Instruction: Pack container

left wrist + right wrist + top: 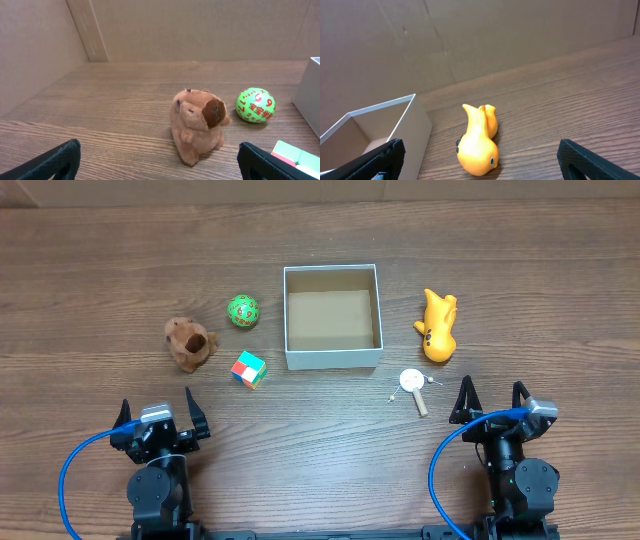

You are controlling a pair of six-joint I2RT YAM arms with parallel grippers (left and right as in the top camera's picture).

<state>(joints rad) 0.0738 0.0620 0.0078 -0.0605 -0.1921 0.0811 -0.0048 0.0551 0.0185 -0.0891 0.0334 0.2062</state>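
Note:
The container point(331, 358), a square shallow box with white walls and a brown floor, sits mid-table and holds nothing. Its corner shows in the right wrist view point(412, 125) and its edge in the left wrist view point(307, 95). Left of it are a green ball point(242, 311) point(255, 105), a brown plush animal point(189, 343) point(199, 124) and a colourful cube point(249, 369) point(299, 156). Right of it lie a yellow duck toy point(437, 326) point(478, 142) and a small white toy on a stick point(413, 387). My left gripper point(158, 414) point(160, 162) and right gripper point(491, 401) point(480, 162) are open and empty near the front edge.
Cardboard walls stand behind and to the left of the wooden table point(100, 280). Blue cables loop beside both arm bases point(70, 470) point(436, 470).

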